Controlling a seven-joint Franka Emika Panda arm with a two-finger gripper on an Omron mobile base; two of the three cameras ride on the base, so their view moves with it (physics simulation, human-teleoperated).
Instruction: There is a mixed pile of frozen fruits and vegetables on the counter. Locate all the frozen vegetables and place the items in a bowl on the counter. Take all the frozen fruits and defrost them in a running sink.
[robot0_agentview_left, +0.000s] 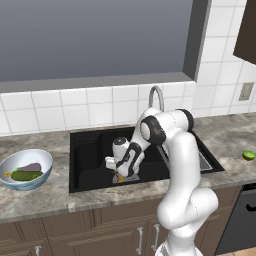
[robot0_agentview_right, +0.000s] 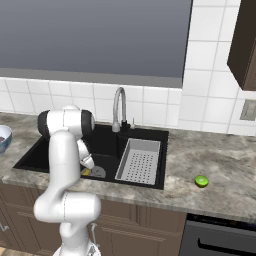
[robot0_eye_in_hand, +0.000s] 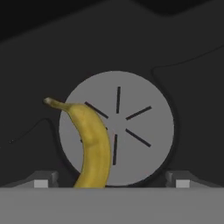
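One banana (robot0_eye_in_hand: 94, 146) lies nearest, across the round drain (robot0_eye_in_hand: 131, 127) on the sink (robot0_agentview_left: 90, 155) floor. The hand (robot0_eye_in_hand: 111, 183) hangs just above it, fingers spread wide, gripping nothing. One bowl (robot0_agentview_left: 25, 170) on the tabletop (robot0_agentview_left: 45, 197) holds one cucumber (robot0_agentview_left: 26, 175) and one eggplant (robot0_agentview_left: 31, 167). One lime (robot0_agentview_right: 201, 181) sits right of the sink, beyond the tray (robot0_agentview_right: 139, 161).

Matt black sink (robot0_agentview_left: 90, 150), chrome faucet (robot0_agentview_right: 119, 107), speckled granite-look counter (robot0_agentview_right: 210, 155), glossy bowl (robot0_agentview_left: 30, 161).
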